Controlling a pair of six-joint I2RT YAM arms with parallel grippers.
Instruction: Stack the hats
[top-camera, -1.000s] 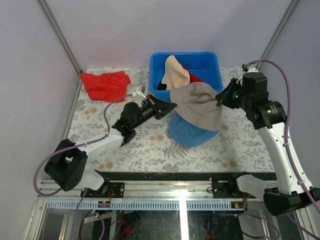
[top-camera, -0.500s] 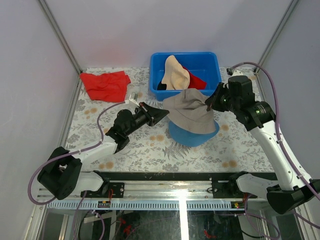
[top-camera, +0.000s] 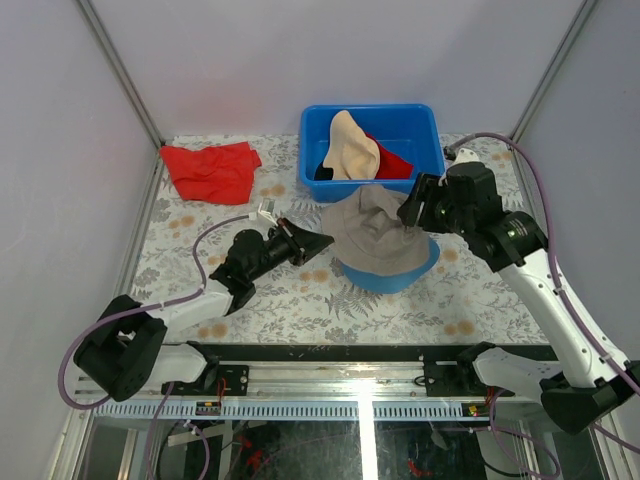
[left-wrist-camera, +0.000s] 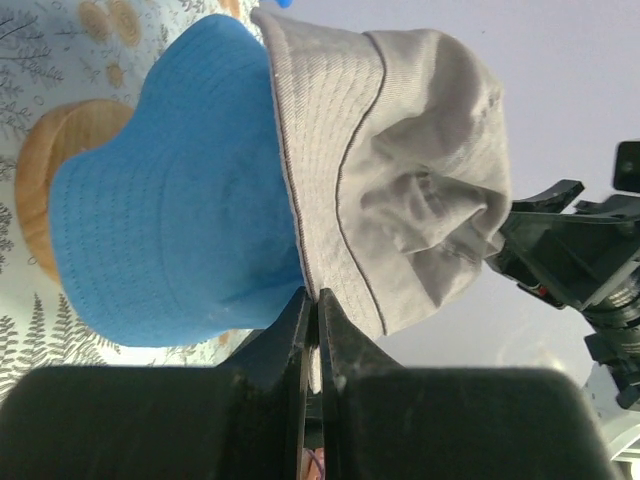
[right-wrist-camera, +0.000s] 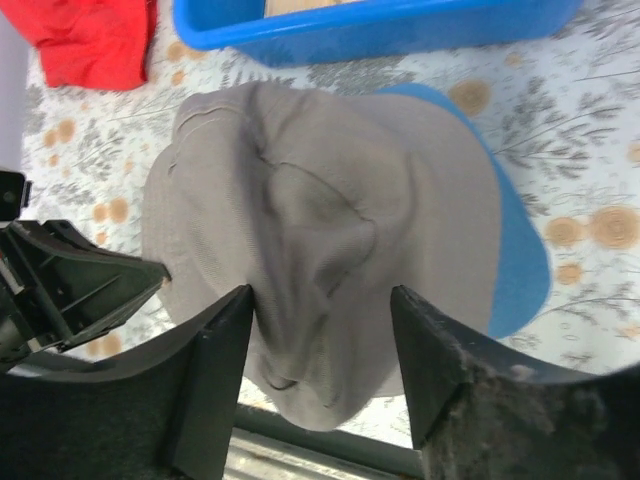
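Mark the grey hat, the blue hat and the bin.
grey hat (top-camera: 375, 222): top view, on its crown.
blue hat (top-camera: 391, 281): top view, on its exposed brim.
bin (top-camera: 371, 108): top view, on its far rim.

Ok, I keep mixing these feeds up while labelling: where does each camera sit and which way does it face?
Top external: above and behind, looking down at the table; both arms visible.
Left wrist: on the left arm, looking along the shut left pincer at the blue hat.
Right wrist: looking down past the open right pincer onto the grey-khaki hat.
Shared: all show grey-khaki over blue.
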